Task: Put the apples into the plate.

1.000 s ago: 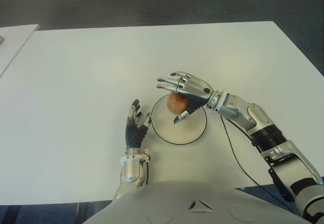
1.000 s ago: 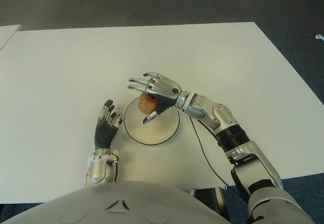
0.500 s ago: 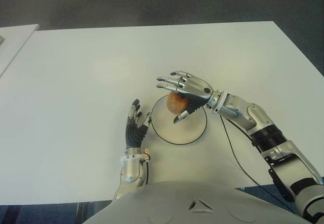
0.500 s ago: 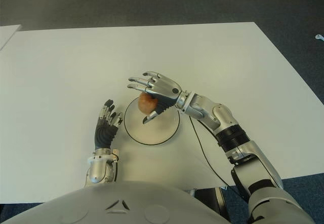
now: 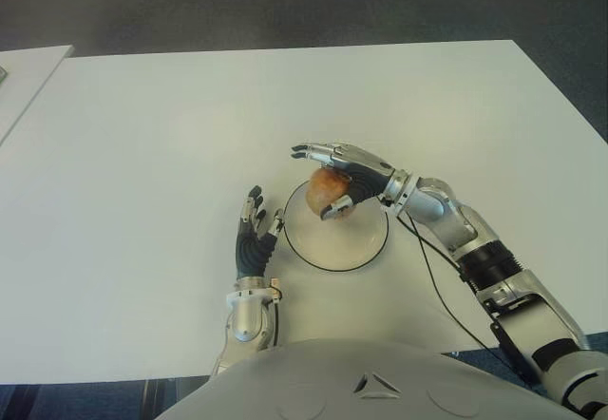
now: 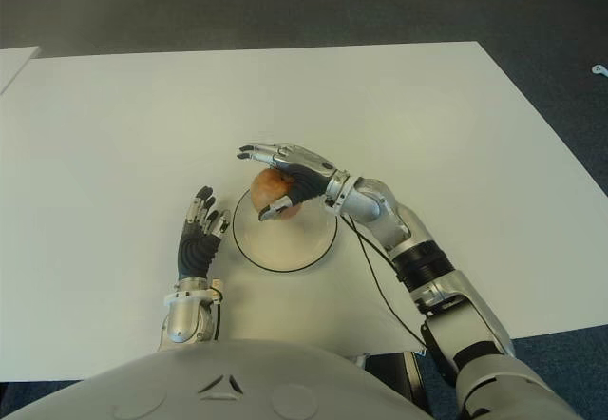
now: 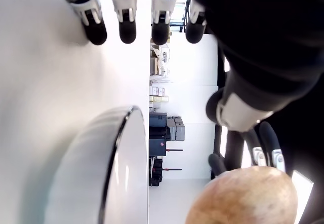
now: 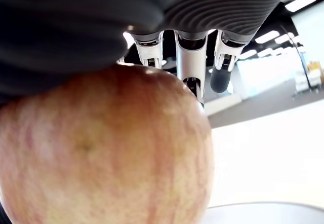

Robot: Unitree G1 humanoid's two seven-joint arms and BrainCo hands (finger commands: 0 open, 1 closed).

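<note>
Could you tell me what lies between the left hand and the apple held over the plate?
Only the plate's near rim and bare white table, as the left eye view shows. The left hand shows beside the plate; the right hand holds the apple.

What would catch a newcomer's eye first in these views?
The reddish-yellow apple stands out first, over the far part of the round white plate with a dark rim near the middle of the white table, with the right hand draped over it, fingers extended and thumb across its near side. The left hand shows just left of the plate, fingers open and holding nothing.
</note>
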